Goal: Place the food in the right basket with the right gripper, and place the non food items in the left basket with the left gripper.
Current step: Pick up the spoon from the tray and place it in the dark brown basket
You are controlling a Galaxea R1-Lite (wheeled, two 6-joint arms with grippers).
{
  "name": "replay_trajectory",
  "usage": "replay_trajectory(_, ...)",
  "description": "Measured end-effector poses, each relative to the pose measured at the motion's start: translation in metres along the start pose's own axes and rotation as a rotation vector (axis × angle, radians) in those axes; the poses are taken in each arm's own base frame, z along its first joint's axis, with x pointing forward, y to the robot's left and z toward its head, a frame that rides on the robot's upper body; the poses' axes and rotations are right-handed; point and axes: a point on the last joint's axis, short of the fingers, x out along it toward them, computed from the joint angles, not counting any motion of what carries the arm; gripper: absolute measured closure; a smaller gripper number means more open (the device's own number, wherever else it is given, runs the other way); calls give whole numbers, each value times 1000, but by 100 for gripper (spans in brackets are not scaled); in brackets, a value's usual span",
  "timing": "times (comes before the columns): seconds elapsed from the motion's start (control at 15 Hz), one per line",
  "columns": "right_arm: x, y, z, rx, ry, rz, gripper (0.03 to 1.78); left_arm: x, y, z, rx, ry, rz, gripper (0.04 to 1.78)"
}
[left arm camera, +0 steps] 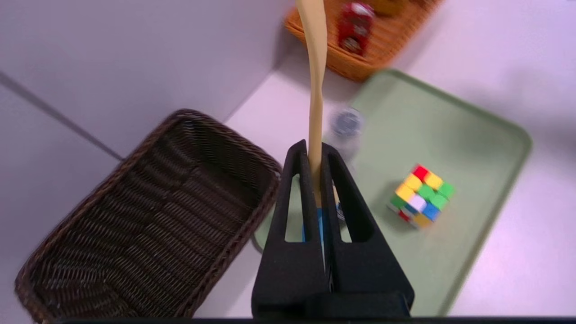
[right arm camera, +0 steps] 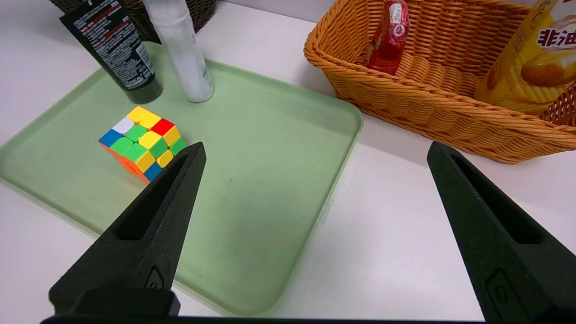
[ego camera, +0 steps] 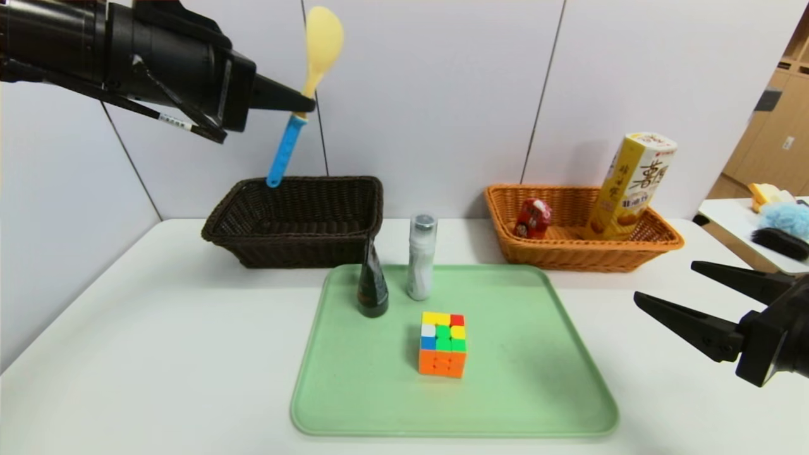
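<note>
High over the dark brown left basket (ego camera: 297, 218) my left gripper (ego camera: 306, 103) is shut on the blue-handled yellow spoon (ego camera: 319, 50), held near upright with the bowl up and the handle tip by the basket's rim. In the left wrist view the spoon (left arm camera: 315, 90) stands between the closed fingers (left arm camera: 299, 180). The dark tube (ego camera: 371, 284), the white bottle (ego camera: 421, 256) and the puzzle cube (ego camera: 442, 344) stand on the green tray (ego camera: 354, 392). The yellow snack box (ego camera: 635, 183) and red carton (ego camera: 533, 218) are in the orange right basket (ego camera: 569, 256). My right gripper (ego camera: 663, 284) hangs open and empty at the right, above the table.
A side table (ego camera: 727, 221) at the far right holds a blue fluffy thing and a dark brush. Grey wall panels stand right behind both baskets. Bare white tabletop (ego camera: 158, 354) lies left of the tray and between tray and right gripper.
</note>
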Motion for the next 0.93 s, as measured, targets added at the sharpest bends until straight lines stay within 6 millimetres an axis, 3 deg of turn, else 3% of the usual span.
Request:
replay_trajectory(0.27,0,-2,3,4,-8,-37,11,0,40,-33,-290,-75,297,173)
replay_trajectory(0.53,1,-8,13,7,-39,-109,11,13,54,-82,-452,-94,607,173)
replay_trajectory(0.93,1,-17,18,9,-74,-173,11,41,64,-119,-435,-123,661,173)
